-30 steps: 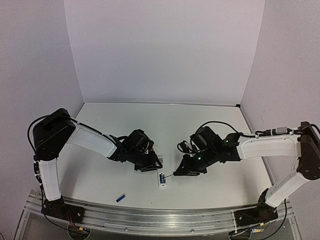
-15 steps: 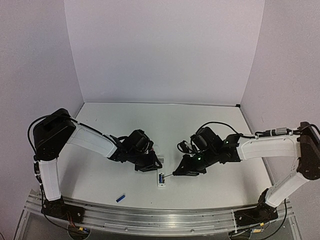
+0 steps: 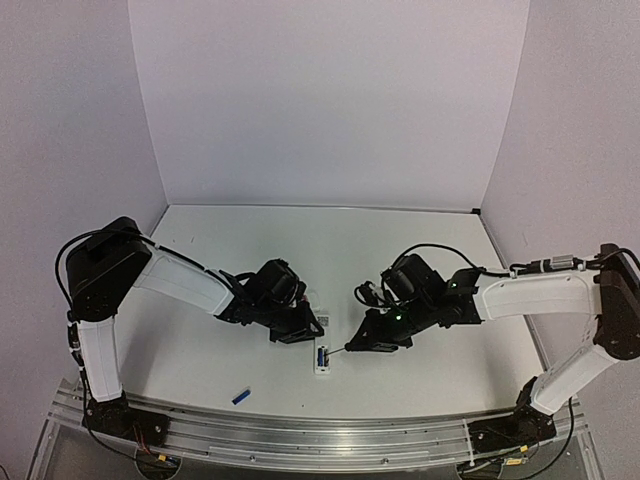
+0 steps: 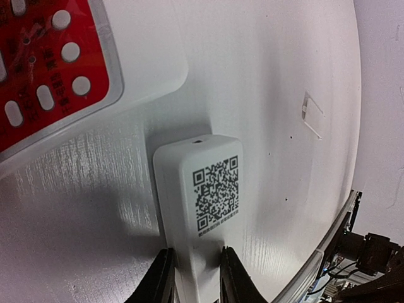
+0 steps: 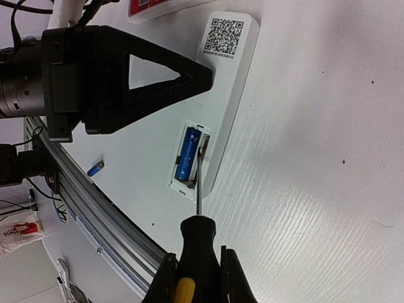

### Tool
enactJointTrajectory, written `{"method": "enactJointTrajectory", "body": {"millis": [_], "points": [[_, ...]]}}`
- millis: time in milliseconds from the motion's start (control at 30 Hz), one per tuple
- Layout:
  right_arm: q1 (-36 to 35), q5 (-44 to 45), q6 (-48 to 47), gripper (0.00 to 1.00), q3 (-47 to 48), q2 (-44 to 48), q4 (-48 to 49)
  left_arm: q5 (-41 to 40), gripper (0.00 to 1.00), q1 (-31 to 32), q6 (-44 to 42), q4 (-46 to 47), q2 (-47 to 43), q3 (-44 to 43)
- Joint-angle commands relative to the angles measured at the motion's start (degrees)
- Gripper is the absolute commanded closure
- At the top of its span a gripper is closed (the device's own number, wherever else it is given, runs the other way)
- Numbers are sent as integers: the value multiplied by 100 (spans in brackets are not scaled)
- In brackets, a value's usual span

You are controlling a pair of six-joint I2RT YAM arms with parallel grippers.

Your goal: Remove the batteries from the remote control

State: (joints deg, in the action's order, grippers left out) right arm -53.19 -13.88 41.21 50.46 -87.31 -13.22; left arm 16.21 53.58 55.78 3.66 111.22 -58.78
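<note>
The white remote control (image 4: 199, 189) lies back up, QR sticker showing, and my left gripper (image 4: 196, 281) is shut on its sides. Its end compartment is open in the right wrist view, with one blue battery (image 5: 188, 153) inside it beside an empty slot. A second blue battery (image 5: 96, 168) lies loose on the table near the front rail (image 3: 240, 397). My right gripper (image 5: 197, 278) is shut on the black-and-yellow screwdriver (image 5: 197, 243), whose tip rests in the empty slot next to the seated battery. From above, the remote (image 3: 322, 358) sits between both grippers.
A red-faced remote (image 4: 50, 69) lies just beyond the white one, close to my left fingers. A small thin flat piece (image 4: 312, 115) rests on the table farther off. The metal rail (image 3: 300, 435) runs along the near edge.
My left gripper has settled slightly closer onto the remote. The right arm, the screwdriver and both batteries stay where they were.
</note>
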Motion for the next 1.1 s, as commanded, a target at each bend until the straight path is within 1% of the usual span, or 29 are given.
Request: {"method": "enactJointTrajectory", "body": {"millis": [0,267,500,667,900,1067], "points": [[-38,-223,59,100,-79,240,265,-126,77,131,51,-546,313,194],[-42,-280,50,100,-98,250,315,-152,78,149,75,-565,330,186],[-40,-251,38,100,-66,47,330,-172,78,168,125,-577,322,184],[-40,-208,17,100,-118,3,465,-188,81,207,242,-608,358,197],[-36,-262,131,100,-404,-117,1200,-215,87,318,515,-607,431,261],[-40,-141,317,100,-839,-181,1916,-290,91,445,811,-617,443,376]]}}
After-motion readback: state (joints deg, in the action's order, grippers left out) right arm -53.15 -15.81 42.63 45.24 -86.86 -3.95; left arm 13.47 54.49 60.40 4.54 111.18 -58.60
